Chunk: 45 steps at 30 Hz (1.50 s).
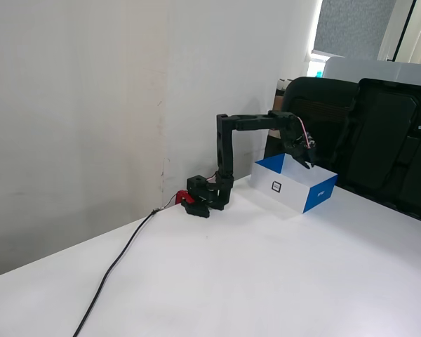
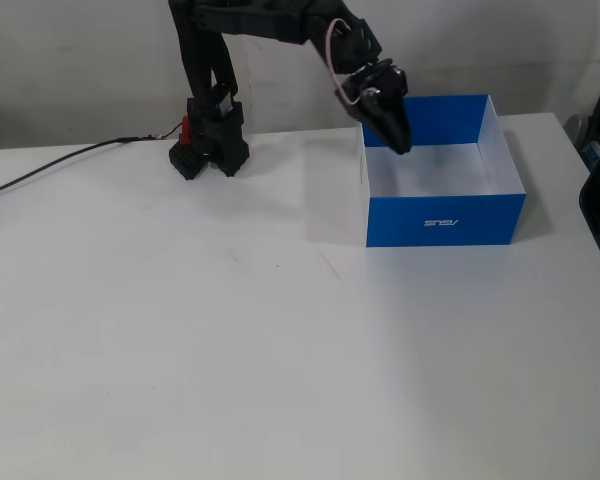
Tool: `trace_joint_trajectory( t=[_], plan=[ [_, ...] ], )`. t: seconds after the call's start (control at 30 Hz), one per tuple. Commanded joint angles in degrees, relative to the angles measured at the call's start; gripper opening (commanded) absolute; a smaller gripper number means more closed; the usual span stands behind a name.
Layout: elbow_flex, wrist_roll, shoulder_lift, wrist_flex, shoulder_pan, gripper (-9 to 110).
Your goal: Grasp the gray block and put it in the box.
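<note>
The box (image 2: 445, 220) has blue outer sides and a white inside, and stands on the white table to the right of the arm's base. In a fixed view its white side (image 1: 289, 191) bears a small black square mark. My gripper (image 2: 401, 143) hangs over the box's back left corner, pointing down, with its tip at about rim height. The jaws look closed together with nothing visible between them. The same gripper (image 1: 307, 161) shows above the box's open top. The gray block is not in view in either frame. The part of the box floor that shows is bare white.
The arm's black base (image 2: 208, 150) with a red part stands at the table's back edge, and a black cable (image 2: 50, 170) runs left from it. Dark chairs (image 1: 379, 133) stand behind the box. A wall lies close behind the base.
</note>
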<state>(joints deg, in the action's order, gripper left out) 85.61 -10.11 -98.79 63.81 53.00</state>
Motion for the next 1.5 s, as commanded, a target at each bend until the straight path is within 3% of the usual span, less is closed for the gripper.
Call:
trace_joint_trajectory(
  t=[0.0,0.37,0.8,1.13,1.47],
  plan=[
    [-6.7,0.2,-3.3,1.5,-8.3,0],
    [1.5,0.3,-4.1,-2.5,-33.5,0],
    [24.8,1.4,-17.6,-13.2,-56.2,0],
    [49.0,2.0,-40.3,-15.8,-57.3,0],
    [63.1,4.8,-55.0,-12.2,-53.3,1]
  ],
)
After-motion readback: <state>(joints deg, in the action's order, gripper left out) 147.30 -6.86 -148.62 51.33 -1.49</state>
